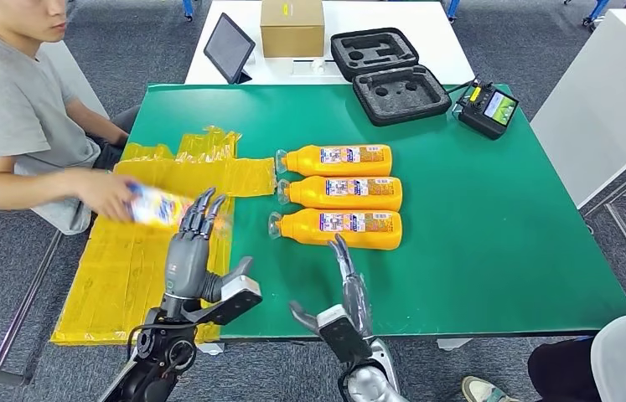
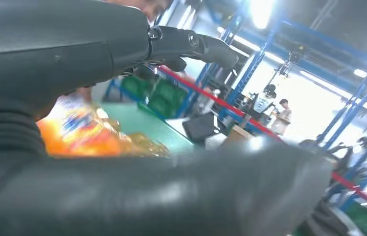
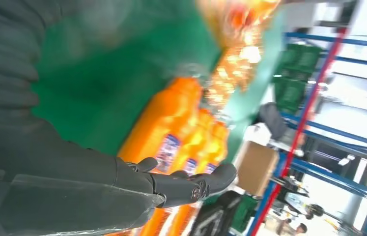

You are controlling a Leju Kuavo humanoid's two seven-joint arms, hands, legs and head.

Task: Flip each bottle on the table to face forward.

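Note:
Three orange bottles lie side by side on the green table [image 1: 494,226], caps to the left and labels up: the far bottle [image 1: 336,159], the middle bottle [image 1: 343,193] and the near bottle [image 1: 338,228]. They show blurred in the right wrist view as orange bottles [image 3: 181,132]. A person's hand [image 1: 108,194] holds another bottle [image 1: 158,206] over the yellow plastic wrap [image 1: 137,251]. My left hand [image 1: 194,243] is open with fingers raised just beside that bottle, blurred orange bottle [image 2: 80,132]. My right hand [image 1: 351,289] is open, fingers pointing at the near bottle, just short of it.
The person sits at the table's left side. At the far end stand a tablet [image 1: 228,48], a cardboard box [image 1: 292,27], an open black foam case [image 1: 389,75] and a controller with a screen [image 1: 488,109]. Another person's foot [image 1: 485,390] is at the bottom right.

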